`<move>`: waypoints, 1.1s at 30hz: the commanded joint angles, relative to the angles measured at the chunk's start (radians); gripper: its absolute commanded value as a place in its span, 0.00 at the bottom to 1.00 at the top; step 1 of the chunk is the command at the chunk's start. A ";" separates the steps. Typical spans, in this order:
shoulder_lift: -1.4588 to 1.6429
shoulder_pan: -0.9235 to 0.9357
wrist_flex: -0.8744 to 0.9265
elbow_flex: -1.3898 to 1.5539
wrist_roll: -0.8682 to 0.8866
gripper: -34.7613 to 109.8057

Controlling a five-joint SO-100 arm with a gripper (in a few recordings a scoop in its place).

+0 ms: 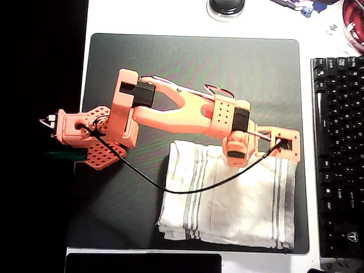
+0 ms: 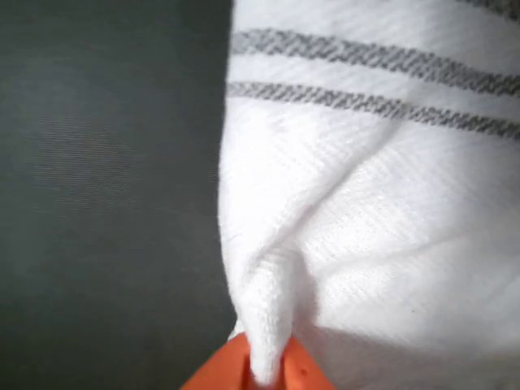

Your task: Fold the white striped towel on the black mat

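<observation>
The white striped towel lies partly folded and rumpled on the lower right part of the black mat. My orange gripper sits at the towel's upper right edge. In the wrist view the towel bunches into a ridge that runs down between the orange fingertips, so the gripper is shut on a pinch of cloth. Two grey stripe bands cross the cloth near the top. Bare black mat lies to the left.
A black keyboard runs along the mat's right side. The arm's base stands at the mat's left edge. A black cable sags across the towel. A round object sits beyond the mat's top edge.
</observation>
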 commanded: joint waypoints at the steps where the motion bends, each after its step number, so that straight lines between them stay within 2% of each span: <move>1: 0.132 -0.094 -0.046 0.044 -0.123 0.24; 5: 0.219 -0.210 -0.029 0.107 -0.328 0.24; 11: 0.302 -0.376 0.311 0.100 -0.632 0.24; 14: 0.330 -0.426 0.457 0.100 -0.738 0.24; 16: 0.345 -0.442 0.486 0.114 -0.758 0.26; 19: 0.376 -0.440 0.380 0.186 -0.591 0.33; 22: 0.407 -0.394 0.160 0.279 -0.347 0.37; 28: 0.522 -0.233 0.140 0.288 -0.011 0.40; 31: 0.508 -0.164 0.106 0.236 0.281 0.41; 33: 0.445 -0.124 0.170 0.140 0.468 0.41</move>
